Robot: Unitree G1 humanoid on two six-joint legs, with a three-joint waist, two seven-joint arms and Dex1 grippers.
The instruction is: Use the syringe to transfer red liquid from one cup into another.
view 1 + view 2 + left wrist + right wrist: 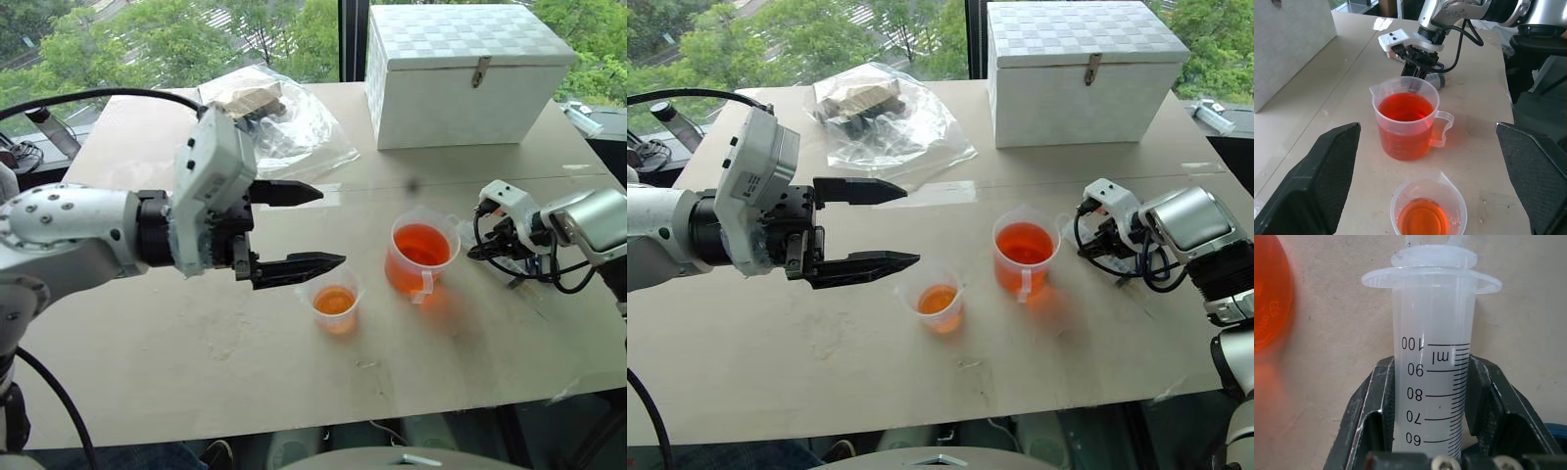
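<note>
Right gripper (1430, 382) clamped the syringe (1432, 347) barrel on the table (196, 343), right of the big cup (421, 257); left gripper (294, 227) gaped wide. Lifting level looked wise.

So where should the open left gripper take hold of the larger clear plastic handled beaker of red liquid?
Grip the larger clear handled beaker across its upper wall, the left gripper coming level from the side away from the handle. The beaker is upright and about two-thirds full; the thin looped handle faces the robot, and the smaller clear beaker stands close beside it.
</note>
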